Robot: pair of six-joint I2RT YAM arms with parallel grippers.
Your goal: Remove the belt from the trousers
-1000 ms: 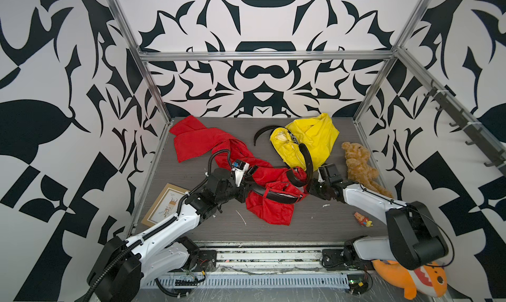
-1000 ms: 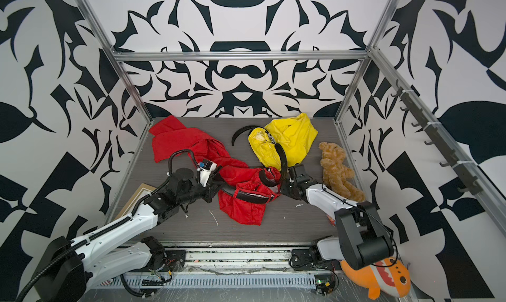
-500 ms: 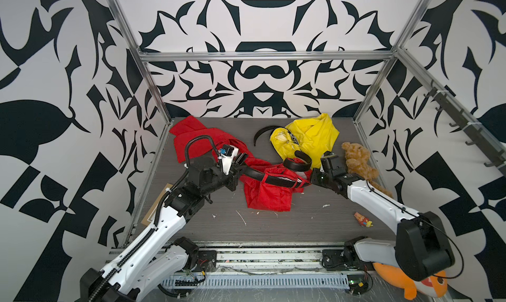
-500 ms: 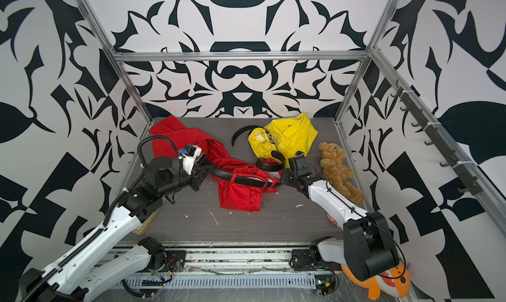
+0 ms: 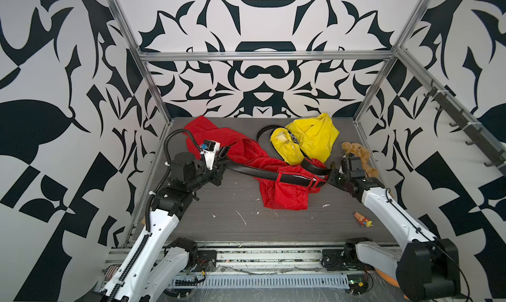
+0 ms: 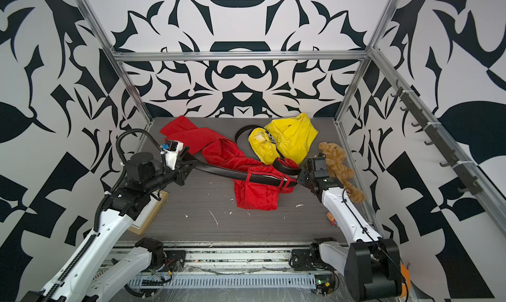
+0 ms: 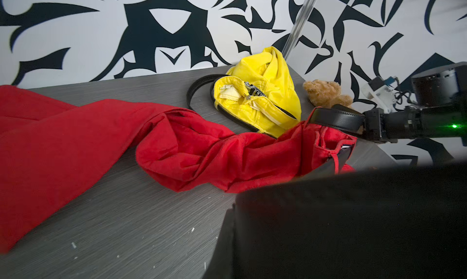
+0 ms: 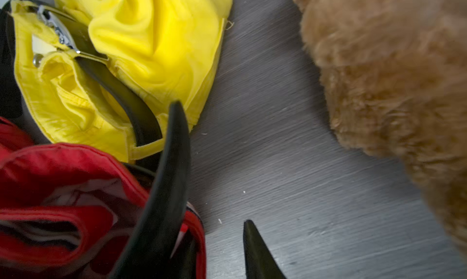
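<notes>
Top views: my left gripper (image 5: pixel 222 159) had its jaws clamped on one end of the black leather belt (image 5: pixel 262 173), which was pulled taut over the grey desk (image 5: pixel 219 213) but remained threaded through the waistband of the red cotton trousers (image 5: pixel 284 195).

Left wrist: the right gripper (image 7: pixel 365 126) met the belt at that waistband.

Right wrist: its fingers (image 8: pixel 252 252) stood slightly apart, and I could not tell what they pinched.

Without a firm anchor there, I judged that pulling further would drag the trousers along and snag the loops.
</notes>
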